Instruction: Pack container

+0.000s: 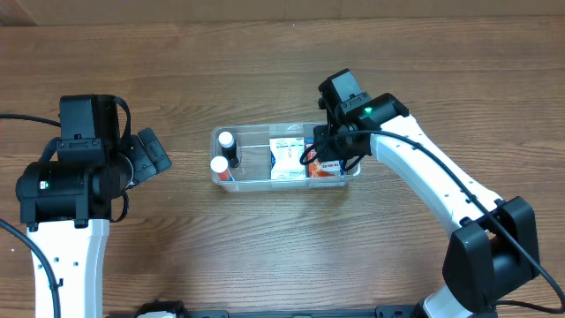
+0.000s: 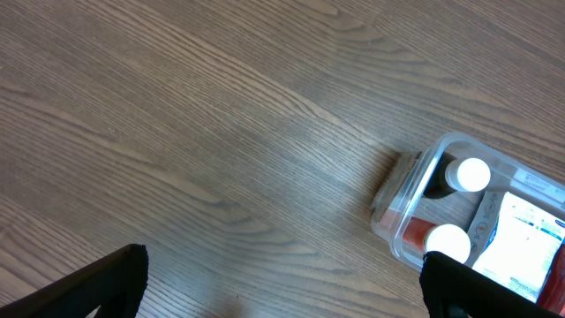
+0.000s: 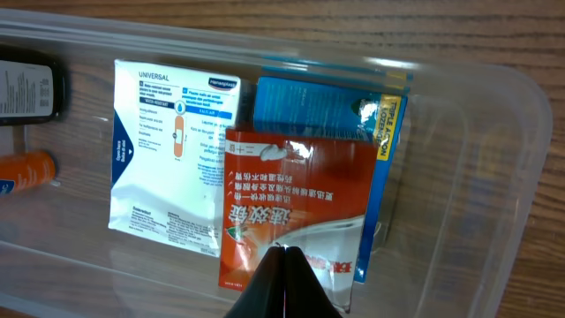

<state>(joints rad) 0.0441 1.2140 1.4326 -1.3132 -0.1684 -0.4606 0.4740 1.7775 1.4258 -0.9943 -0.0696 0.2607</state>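
Observation:
The clear container (image 1: 265, 130) sits mid-table. It holds two white-capped bottles (image 1: 226, 140) at its left end, a white plaster packet (image 1: 287, 159) in the middle and a red packet (image 1: 328, 168) at the right. In the right wrist view the red packet (image 3: 300, 194) lies over a blue packet (image 3: 318, 102), next to the white packet (image 3: 168, 150). My right gripper (image 3: 284, 252) is shut, its tips just above the red packet inside the container (image 3: 494, 177). My left gripper (image 2: 282, 291) is open and empty over bare table, left of the container (image 2: 397, 190).
A black bottle (image 3: 26, 88) and an orange bottle (image 3: 26, 172) stand at the container's left end. The wooden table (image 1: 265, 247) surrounds the container. My left arm (image 1: 79, 177) is at the table's left side.

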